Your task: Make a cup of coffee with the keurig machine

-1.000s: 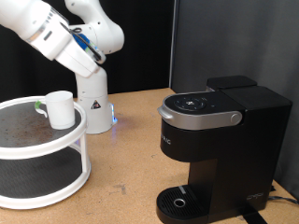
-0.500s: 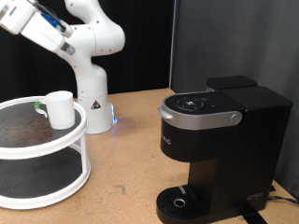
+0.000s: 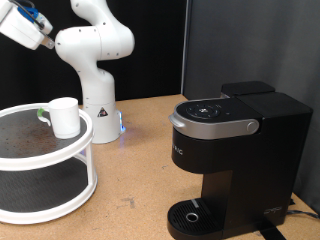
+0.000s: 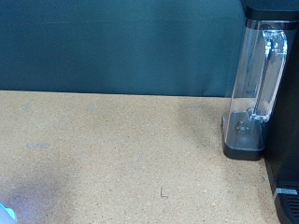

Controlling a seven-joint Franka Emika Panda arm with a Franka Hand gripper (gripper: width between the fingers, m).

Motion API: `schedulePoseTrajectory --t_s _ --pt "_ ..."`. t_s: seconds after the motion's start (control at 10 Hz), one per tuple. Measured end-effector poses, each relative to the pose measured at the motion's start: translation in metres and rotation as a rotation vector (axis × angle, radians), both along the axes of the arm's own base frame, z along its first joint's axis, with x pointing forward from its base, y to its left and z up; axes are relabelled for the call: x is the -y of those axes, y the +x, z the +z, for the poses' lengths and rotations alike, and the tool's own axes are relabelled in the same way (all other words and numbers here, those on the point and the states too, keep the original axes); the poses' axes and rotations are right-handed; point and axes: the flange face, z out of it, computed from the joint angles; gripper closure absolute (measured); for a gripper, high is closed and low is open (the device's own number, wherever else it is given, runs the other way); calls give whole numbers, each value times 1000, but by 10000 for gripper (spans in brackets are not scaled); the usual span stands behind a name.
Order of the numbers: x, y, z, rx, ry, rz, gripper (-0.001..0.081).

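Note:
The white cup (image 3: pixel 64 116) stands on the top shelf of a round two-tier white stand (image 3: pixel 55 160) at the exterior view's left, with its green-topped handle at its left. The black keurig machine (image 3: pixel 235 160) stands at the exterior view's right, lid shut, its round drip tray (image 3: pixel 192 215) bare. The arm reaches up to the exterior view's top left corner; only part of the hand (image 3: pixel 22 24) shows and a finger shows below it. The wrist view shows no fingers, only the tabletop (image 4: pixel 112 149), the wall behind it and part of the machine with its clear water tank (image 4: pixel 254 89).
The white arm base (image 3: pixel 98 110) stands behind the stand on the brown tabletop (image 3: pixel 140 170), with a blue light at its foot. A black curtain (image 3: pixel 160 45) hangs behind. Bare tabletop lies between the stand and the machine.
The arm has swung up and towards the exterior view's top left, carrying the hand almost out of frame. The cup and machine have not moved.

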Motion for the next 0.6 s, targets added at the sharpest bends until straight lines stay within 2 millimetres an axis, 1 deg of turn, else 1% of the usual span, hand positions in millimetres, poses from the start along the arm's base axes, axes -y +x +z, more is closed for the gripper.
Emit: schedulePoseTrajectory --t_s 0.1,0.2,0.3,0.5,0.6 --pt "4 -7 1 -29 7 14 803" --pt "6 -8 2 -59 8 28 803" --pt "6 -8 1 -53 6 23 803" --pt "10 -7 -4 -6 13 -44 803" --pt "16 -12 -9 8 33 -90 803"
